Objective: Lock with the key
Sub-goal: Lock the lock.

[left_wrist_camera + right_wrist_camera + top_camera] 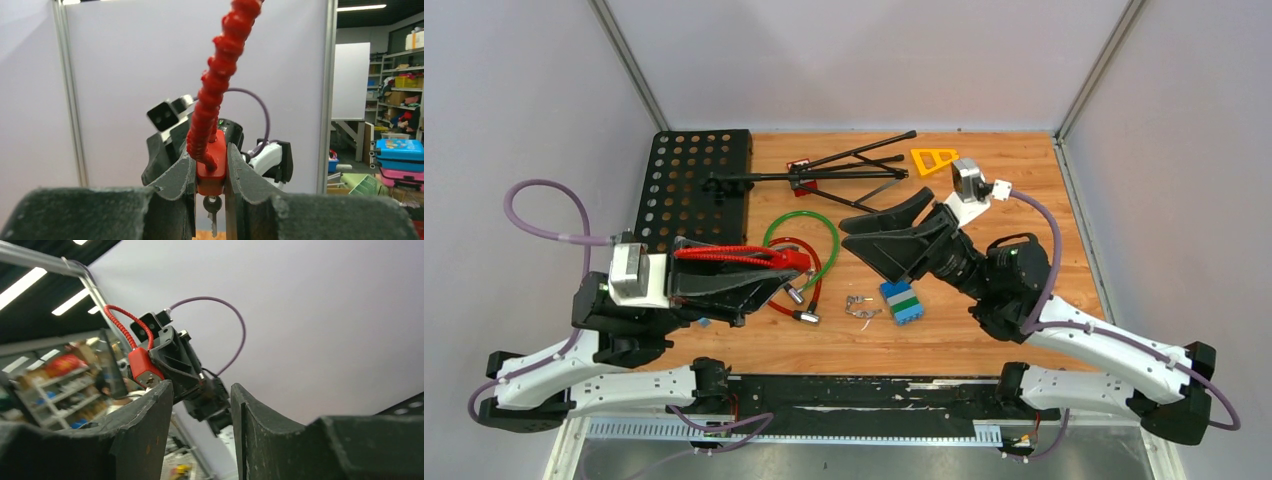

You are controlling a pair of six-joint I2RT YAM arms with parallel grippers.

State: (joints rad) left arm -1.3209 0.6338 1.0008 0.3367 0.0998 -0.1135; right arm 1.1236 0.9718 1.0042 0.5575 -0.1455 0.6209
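The key [212, 206] could get knocked.
The left claw [210, 162] clamps the lock [211, 175]; the right claw [201, 387], apart, may bump the key in the lock.

Top camera high behind the near edge, looking down over the table [924, 345]; wrist cameras raised, facing each other closely, both catching the red lock [211, 170].

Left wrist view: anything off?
Yes. A key dangles under the red lock clamped in the left end effector. Its head is up against the lock and its blade points down, so it looks not inserted.
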